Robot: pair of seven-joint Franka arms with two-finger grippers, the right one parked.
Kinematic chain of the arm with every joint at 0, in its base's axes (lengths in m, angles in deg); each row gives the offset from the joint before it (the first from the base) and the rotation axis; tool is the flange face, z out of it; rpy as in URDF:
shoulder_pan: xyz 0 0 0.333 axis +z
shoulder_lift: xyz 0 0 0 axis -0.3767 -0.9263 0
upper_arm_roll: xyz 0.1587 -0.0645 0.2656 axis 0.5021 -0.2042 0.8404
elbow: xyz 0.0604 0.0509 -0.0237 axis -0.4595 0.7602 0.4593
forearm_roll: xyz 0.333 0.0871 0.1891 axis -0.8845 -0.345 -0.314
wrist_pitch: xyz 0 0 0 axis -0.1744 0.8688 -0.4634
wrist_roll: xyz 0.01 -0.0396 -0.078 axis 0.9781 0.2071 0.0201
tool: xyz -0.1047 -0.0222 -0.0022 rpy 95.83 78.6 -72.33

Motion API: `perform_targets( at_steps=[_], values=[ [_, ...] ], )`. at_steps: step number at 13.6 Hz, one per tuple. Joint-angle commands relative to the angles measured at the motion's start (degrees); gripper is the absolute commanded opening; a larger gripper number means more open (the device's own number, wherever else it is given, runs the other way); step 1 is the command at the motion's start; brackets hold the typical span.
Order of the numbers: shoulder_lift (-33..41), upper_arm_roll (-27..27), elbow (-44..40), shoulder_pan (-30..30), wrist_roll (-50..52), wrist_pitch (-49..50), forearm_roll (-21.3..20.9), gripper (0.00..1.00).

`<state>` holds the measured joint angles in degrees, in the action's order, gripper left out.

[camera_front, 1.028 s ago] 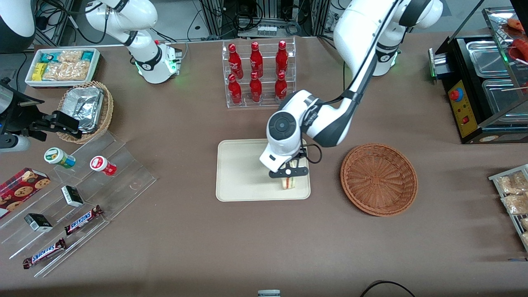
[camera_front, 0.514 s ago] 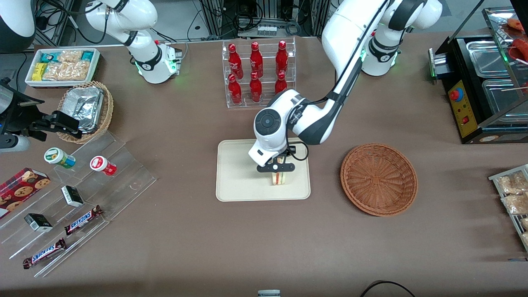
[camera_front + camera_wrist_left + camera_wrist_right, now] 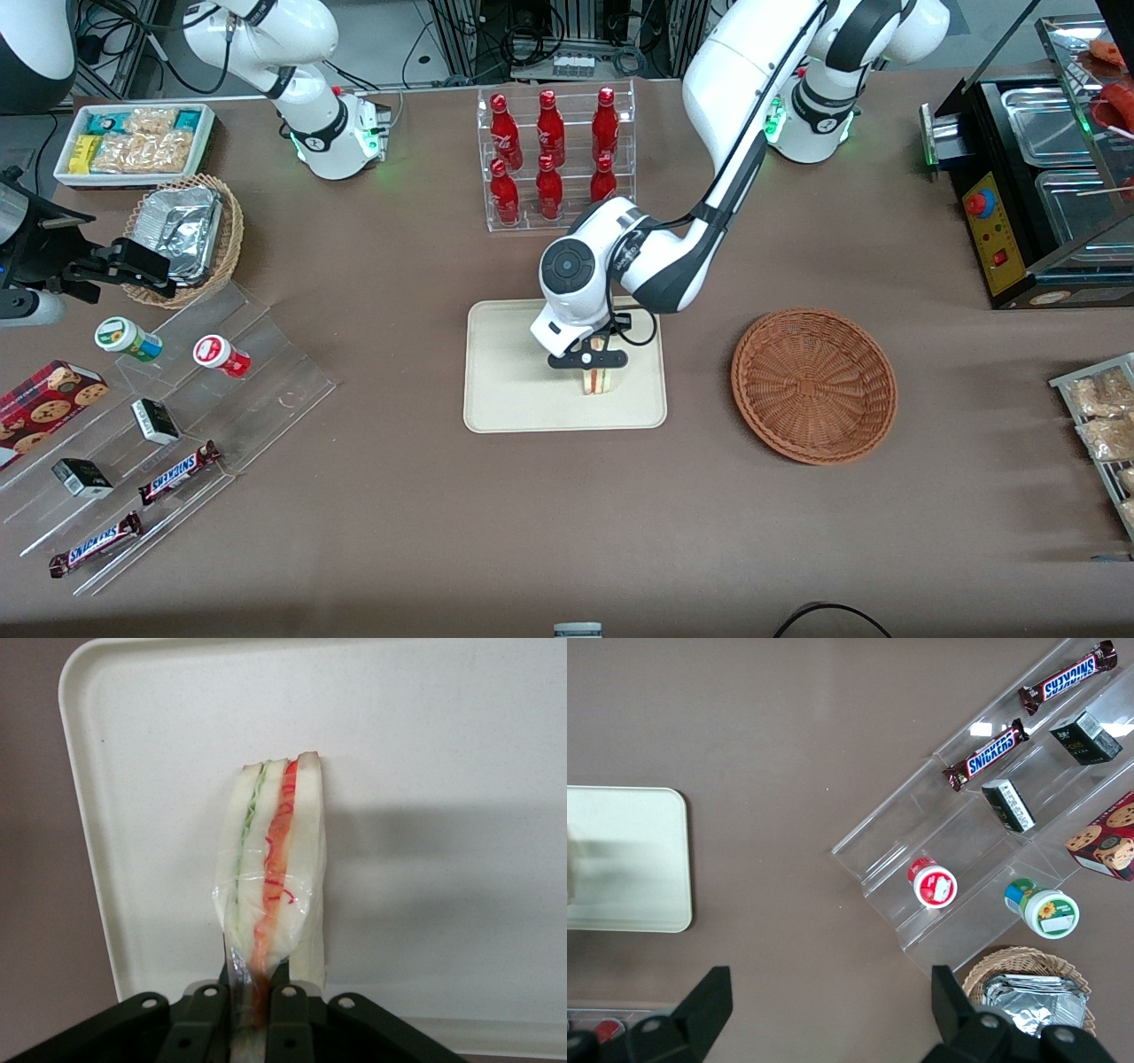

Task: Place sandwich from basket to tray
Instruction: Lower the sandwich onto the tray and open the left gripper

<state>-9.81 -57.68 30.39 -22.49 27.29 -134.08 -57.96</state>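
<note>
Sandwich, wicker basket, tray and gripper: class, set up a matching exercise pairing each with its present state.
Things:
1. sandwich
2. wicker basket
3. tray
4. gripper

States:
A. holds nothing
B. shut on the wrapped wedge, above the tray
C. lies under the wedge, nearer the front camera than the red bottles
D. pinched at one end between the fingers

Pairs: 1-D, 2-A, 3-C, 4-B

Sandwich (image 3: 599,380) (image 3: 270,877) upright over cream tray (image 3: 505,390) (image 3: 443,771), clamped by gripper (image 3: 588,360) (image 3: 250,997); wicker basket (image 3: 813,385) beside tray, toward working arm's end, nothing in it
</note>
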Motion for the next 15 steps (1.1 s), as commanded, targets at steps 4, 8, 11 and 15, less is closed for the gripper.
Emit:
perform_targets(
  at_steps=[4, 8, 11, 15],
  values=[
    [-0.26, 0.81, -3.52, -0.38, 0.66, 0.72, 0.43, 0.99],
    [5.35, 1.08, -3.79, 1.28, 0.74, 4.40, 0.43, 1.00],
    [11.93, 0.99, -3.71, 5.23, 0.65, 10.80, 0.60, 1.00],
    [21.34, 1.08, -3.36, 12.00, -2.85, 22.93, 0.78, 1.00]
  ],
)
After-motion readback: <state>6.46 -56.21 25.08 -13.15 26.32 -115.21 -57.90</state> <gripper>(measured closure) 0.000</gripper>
